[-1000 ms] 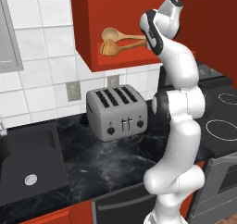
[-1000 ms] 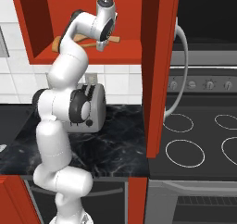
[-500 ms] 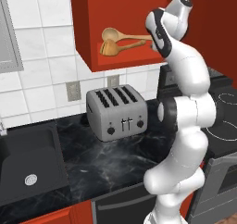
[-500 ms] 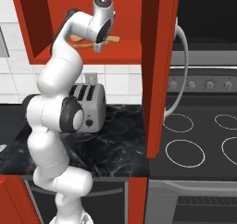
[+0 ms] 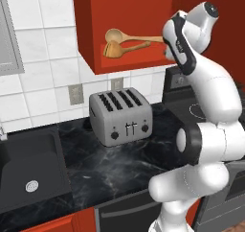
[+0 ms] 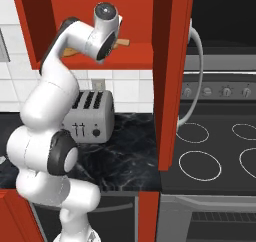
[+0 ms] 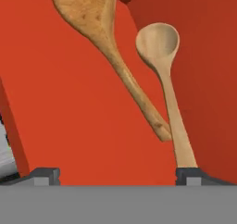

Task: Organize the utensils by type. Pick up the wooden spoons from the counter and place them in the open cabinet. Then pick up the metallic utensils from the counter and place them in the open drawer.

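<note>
The open cabinet (image 5: 143,58) is seen hanging above the dark marble tabletop (image 5: 119,168), its shelf raised well clear of the toaster (image 5: 120,116) standing near the tabletop's back edge. Both wooden spoons (image 5: 125,41) are laid on the cabinet shelf, bowls toward its left end, handles pointed at the arm, presumably because they were slid in handle-last. In the hand view the darker spoon (image 7: 106,52) is crossed close beside the paler spoon (image 7: 166,79), their handle ends nearly touching. The pincer (image 7: 118,174) is held spread wide and empty at the shelf's front edge, one tip just beside the paler handle. The spoon half is judged done; metallic utensils and drawer are not made out here
</note>
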